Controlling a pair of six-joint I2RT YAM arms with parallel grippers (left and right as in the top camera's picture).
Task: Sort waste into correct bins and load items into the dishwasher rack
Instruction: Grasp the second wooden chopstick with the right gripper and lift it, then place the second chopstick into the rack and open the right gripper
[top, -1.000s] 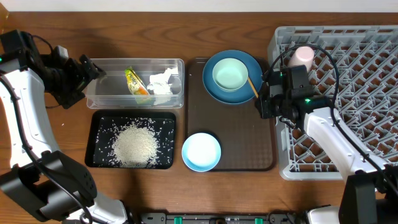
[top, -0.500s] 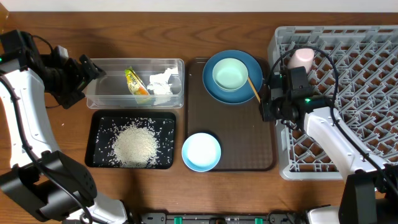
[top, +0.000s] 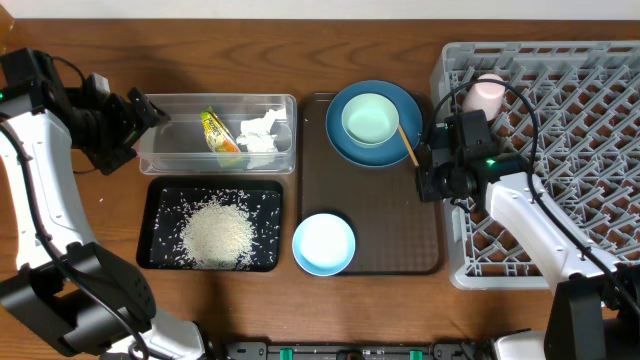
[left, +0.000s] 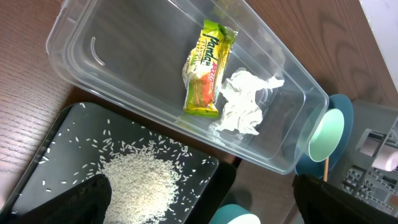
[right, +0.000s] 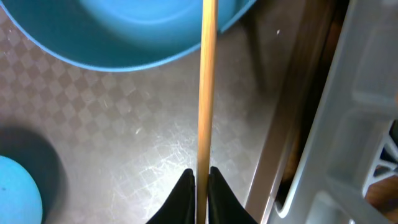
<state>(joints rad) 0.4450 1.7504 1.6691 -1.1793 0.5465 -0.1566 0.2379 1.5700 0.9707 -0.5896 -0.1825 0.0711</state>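
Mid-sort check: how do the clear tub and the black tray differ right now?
The clear tub is see-through with deeper walls; the black tray is opaque and shallow. The clear tub holds the snack wrapper and crumpled tissue; the black tray holds loose rice. Both are rectangular, similar in footprint, side by side left of the brown tray.

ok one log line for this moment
left gripper: open, by tub | right gripper: shut on chopstick | rice in black tray | cup in rack
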